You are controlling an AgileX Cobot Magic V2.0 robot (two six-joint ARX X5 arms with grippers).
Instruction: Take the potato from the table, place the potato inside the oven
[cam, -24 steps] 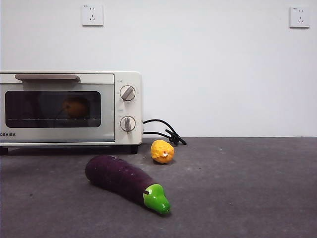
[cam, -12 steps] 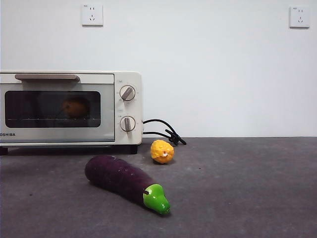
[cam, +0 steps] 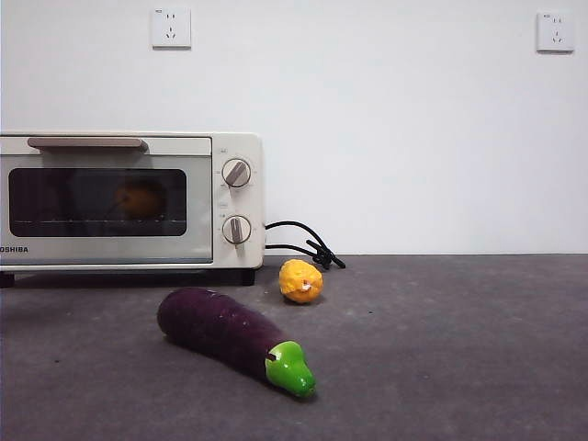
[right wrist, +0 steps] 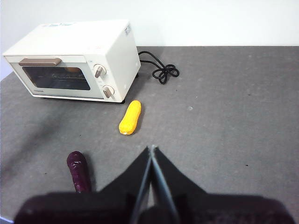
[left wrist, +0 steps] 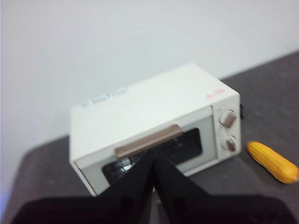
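The potato [cam: 141,199] shows as a dim tan-orange lump behind the dark glass door of the cream-white oven [cam: 197,253], whose door is closed. The oven stands at the back left of the grey table [cam: 441,349]. My left gripper [left wrist: 153,154] hangs shut, with nothing in it, above and in front of the oven [left wrist: 140,107], well short of its bar handle [left wrist: 148,141]. My right gripper [right wrist: 152,148] is shut and empty, high over the table's middle, well away from the oven [right wrist: 88,42]. Neither arm appears in the front view.
A purple eggplant [cam: 220,329] with a green tip lies in front of the oven. A bumpy yellow item [cam: 301,280] rests beside the oven's right corner. A black cord [cam: 308,243] coils behind it, by the wall.
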